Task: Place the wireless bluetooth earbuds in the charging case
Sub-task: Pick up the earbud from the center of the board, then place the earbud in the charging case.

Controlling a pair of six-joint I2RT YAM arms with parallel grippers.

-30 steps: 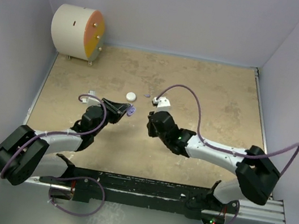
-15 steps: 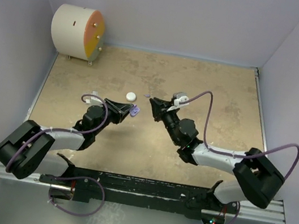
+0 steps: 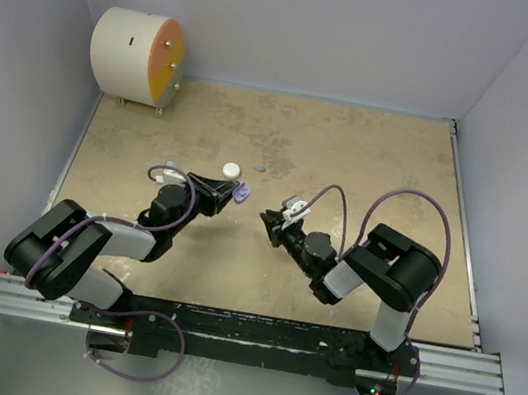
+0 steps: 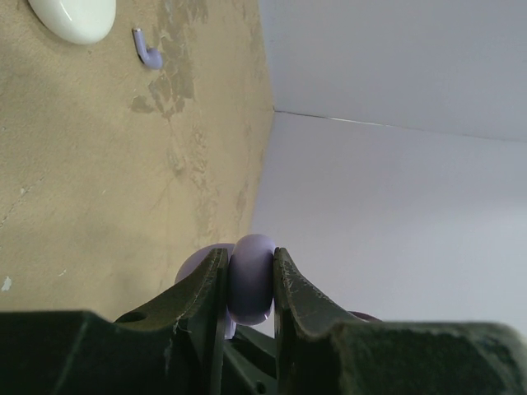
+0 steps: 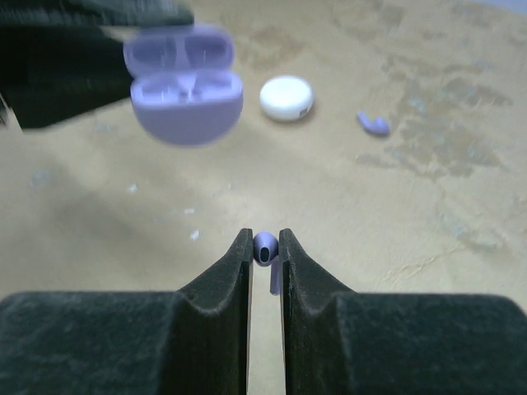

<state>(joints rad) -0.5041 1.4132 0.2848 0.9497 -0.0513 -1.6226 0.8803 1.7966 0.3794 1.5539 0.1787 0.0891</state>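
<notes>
The right jaws are closed on a lilac earbud [image 5: 265, 247], pinching its rounded head at their very tips. Its stem, the long axis, runs down the slot between them, in line with the jaws rather than across. Ahead of these jaws and to their left, the lilac charging case [image 5: 185, 90] is held clear of the table [image 5: 395, 214]. Its lid is raised and its hollows face the right jaws, and the left jaws are clamped tight on its body. Farther ahead of the right jaws a closed white case [image 5: 286, 97] lies on the table. Just right of it, not touching, a second lilac earbud [image 5: 375, 123] lies flat, its stem pointing toward the white case.
</notes>
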